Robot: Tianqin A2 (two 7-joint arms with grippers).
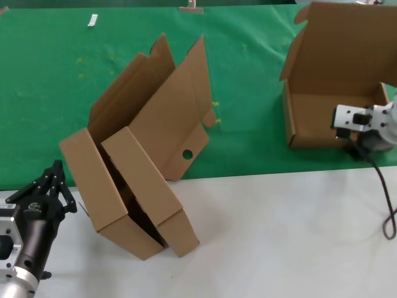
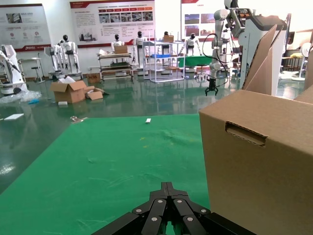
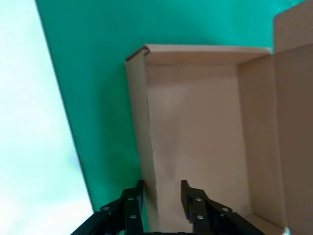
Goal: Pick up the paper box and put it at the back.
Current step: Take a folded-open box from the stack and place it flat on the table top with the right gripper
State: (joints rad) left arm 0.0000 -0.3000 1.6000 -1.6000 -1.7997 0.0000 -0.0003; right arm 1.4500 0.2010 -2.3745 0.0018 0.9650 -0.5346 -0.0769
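The paper box [image 1: 322, 121] stands on the green cloth at the back [image 1: 56, 105], far right, with its lid [image 1: 341, 49] raised upright. My right gripper [image 1: 341, 127] is at the box's front wall. In the right wrist view the gripper [image 3: 161, 184] is open and straddles that wall [image 3: 146, 147]: one finger is outside against the wall, the other is inside and clear of it. The box's empty inside [image 3: 200, 127] shows. My left gripper [image 1: 57, 166] is shut and empty at the near left, beside the two other boxes; it also shows in the left wrist view [image 2: 167, 185].
Two identical brown boxes [image 1: 136, 186] lean together, open, across the edge between the green cloth and the white tabletop [image 1: 279, 236]. One of them fills the side of the left wrist view [image 2: 259, 156]. A black cable [image 1: 389, 205] hangs from my right arm.
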